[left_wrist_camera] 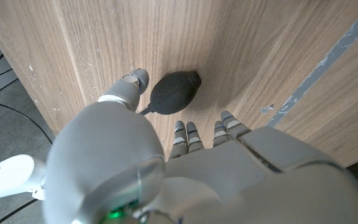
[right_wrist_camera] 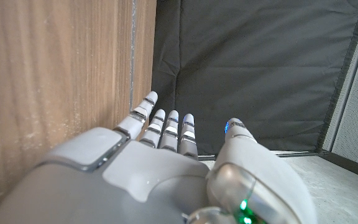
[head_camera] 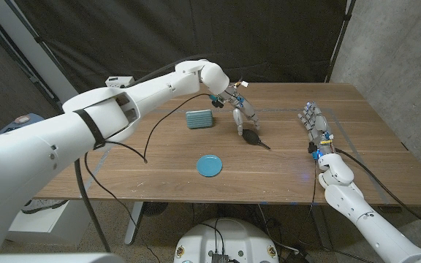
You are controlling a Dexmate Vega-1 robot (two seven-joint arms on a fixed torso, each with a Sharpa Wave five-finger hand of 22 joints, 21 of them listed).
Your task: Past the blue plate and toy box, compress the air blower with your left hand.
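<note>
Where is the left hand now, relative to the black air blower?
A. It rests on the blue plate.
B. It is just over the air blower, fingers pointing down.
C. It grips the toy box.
B: the left hand hangs with fingers down beside the air blower.

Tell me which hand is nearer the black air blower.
Left. The left hand hangs just above the air blower, fingers apart and pointing down at it, not gripping. The right hand is off toward the table's right side, well apart from the blower, fingers straight.
</note>
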